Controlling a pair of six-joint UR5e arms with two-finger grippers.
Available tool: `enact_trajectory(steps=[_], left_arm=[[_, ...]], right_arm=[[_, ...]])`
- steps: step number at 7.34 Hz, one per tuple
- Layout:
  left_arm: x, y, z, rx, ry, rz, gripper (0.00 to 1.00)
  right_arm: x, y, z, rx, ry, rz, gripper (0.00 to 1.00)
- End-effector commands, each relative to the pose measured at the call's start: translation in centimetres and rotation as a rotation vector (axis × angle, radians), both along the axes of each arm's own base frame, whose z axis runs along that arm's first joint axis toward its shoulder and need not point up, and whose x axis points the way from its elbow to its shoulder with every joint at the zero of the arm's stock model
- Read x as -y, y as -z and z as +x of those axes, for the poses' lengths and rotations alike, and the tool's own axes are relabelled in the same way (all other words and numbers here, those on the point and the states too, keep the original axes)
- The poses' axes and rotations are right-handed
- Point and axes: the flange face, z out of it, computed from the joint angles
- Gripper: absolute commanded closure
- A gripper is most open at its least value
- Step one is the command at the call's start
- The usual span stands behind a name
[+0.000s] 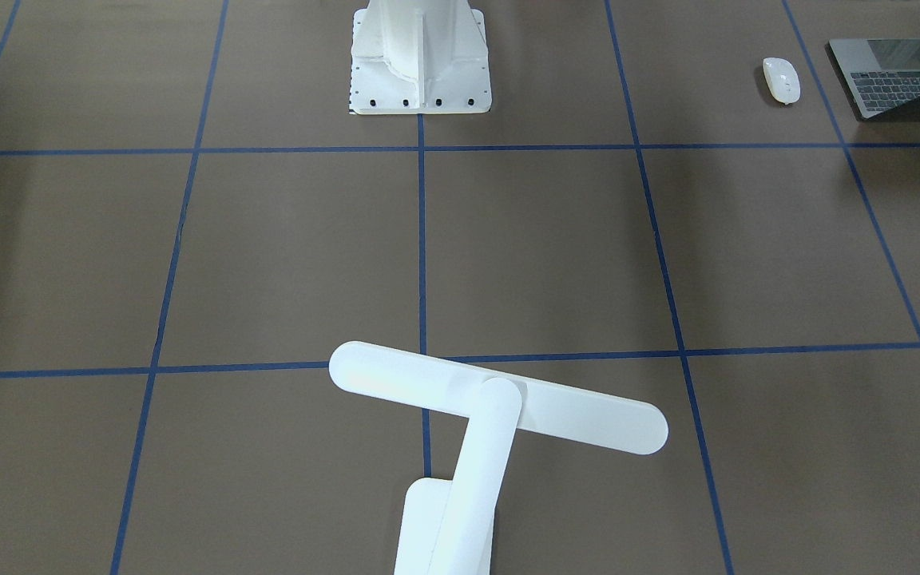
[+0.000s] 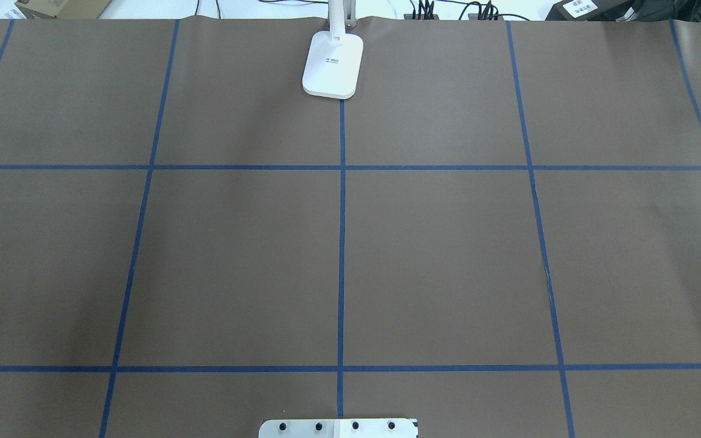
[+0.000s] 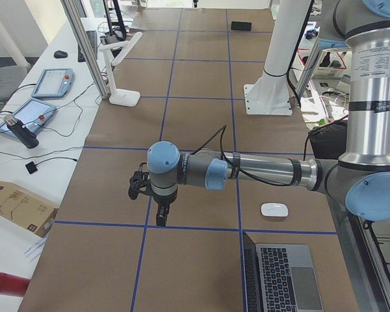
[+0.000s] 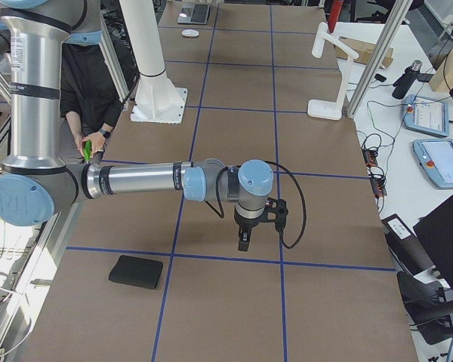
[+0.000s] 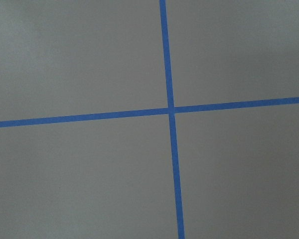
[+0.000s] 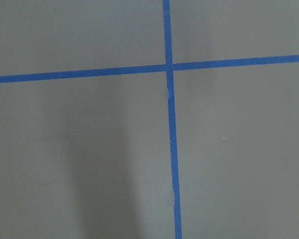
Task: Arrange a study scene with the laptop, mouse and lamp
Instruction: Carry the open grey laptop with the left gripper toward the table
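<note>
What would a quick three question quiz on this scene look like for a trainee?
1. True or false: the laptop is open.
2. Pick one: the mouse lies A) on the laptop's keys, B) on the table beside the laptop, C) under the laptop.
3. Fill in: the lamp stands at the table edge ___ the pedestal.

Key: 1 true. 2 B. 3 opposite.
</note>
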Motion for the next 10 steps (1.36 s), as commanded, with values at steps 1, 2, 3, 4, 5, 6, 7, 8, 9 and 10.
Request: enact_trajectory(steps=[1, 2, 3, 4, 5, 6, 7, 8, 9, 10], left_arm=[[0.0, 0.4, 0.0, -0.001, 0.001, 0.005, 0.0], [-0.1, 1.1, -0.1, -0.001, 0.002, 0.021, 0.01], [0.1, 0.7, 0.0, 0.0, 0.002, 0.013, 0.0], [0.2, 0.8, 0.0, -0.001, -0.001, 0.014, 0.0], [0.3, 0.4, 0.1, -0.002, -0.006, 0.015, 0.0], [0.9, 0.8, 0.1, -0.001, -0.009, 0.03, 0.01], [0.6, 0.5, 0.0, -0.003, -0.009, 0.025, 0.01], [0.4, 0.2, 0.1, -0.002, -0.012, 0.023, 0.0], [0.3, -0.6, 0.1, -0.004, -0.004, -0.001, 0.0], [0.4, -0.5, 0.1, -0.002, -0.005, -0.001, 0.01]], right_arm=[[-0.1, -0.1, 0.0, 0.001, 0.001, -0.001, 0.0], [-0.2, -0.2, -0.1, 0.004, 0.001, -0.004, 0.0], [-0.1, -0.3, -0.1, 0.008, 0.0, -0.005, 0.0], [0.0, -0.2, -0.1, 0.012, 0.0, -0.001, 0.0], [0.1, -0.1, -0.2, 0.012, 0.0, 0.002, 0.0], [0.1, 0.1, -0.2, 0.014, 0.0, 0.009, 0.0], [0.2, 0.1, -0.2, 0.015, 0.002, 0.01, 0.0], [0.2, 0.0, -0.2, 0.014, 0.002, 0.008, 0.0], [0.2, 0.1, -0.1, 0.014, 0.0, 0.01, 0.0], [0.8, 0.8, -0.2, 0.015, 0.005, 0.028, 0.0]])
